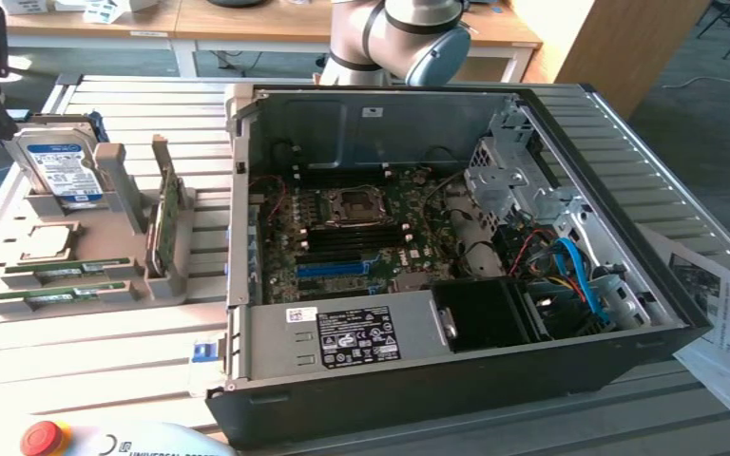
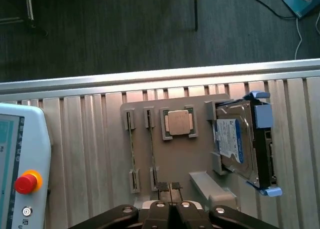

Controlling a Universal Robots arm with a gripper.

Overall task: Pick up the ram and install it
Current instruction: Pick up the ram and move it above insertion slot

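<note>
- Hovering over a flat grey plastic parts holder (image 2: 172, 161), the robot's black gripper (image 2: 172, 208) is showing its fingers (image 2: 161, 211) pressed together and gripping nothing; their bases are being cut off by the frame edge.
- The ram sticks (image 1: 67, 270), two long, thin green circuit boards, are lying side by side in the holder's slots at the end nearest the pendant, apart from the gripper; from the wrist camera they are appearing edge-on as thin dark lines, their chips too small to make out.
- A square silver processor (image 2: 179, 122) is sitting mid-holder; a silver hard drive with a blue-and-white label (image 2: 232, 144) is leaning in a blue bracket at the far end; a larger green card (image 1: 163, 223) is standing on edge along the side facing the case.
- An open black computer case (image 1: 467, 389) is lying on a slatted metal table (image 1: 124, 104), at the exterior view's right of the holder; its labelled grey power-supply box (image 1: 353, 337) is standing in front of the near edge of the green motherboard (image 1: 339, 233), where a blue slot (image 1: 339, 269) is showing.
- A white teach pendant (image 2: 22, 139) with a red stop button (image 2: 27, 183) is being cut off by the frame edge; a grey-and-blue arm joint (image 1: 410, 38) behind the case is running out of the exterior view's top.
</note>
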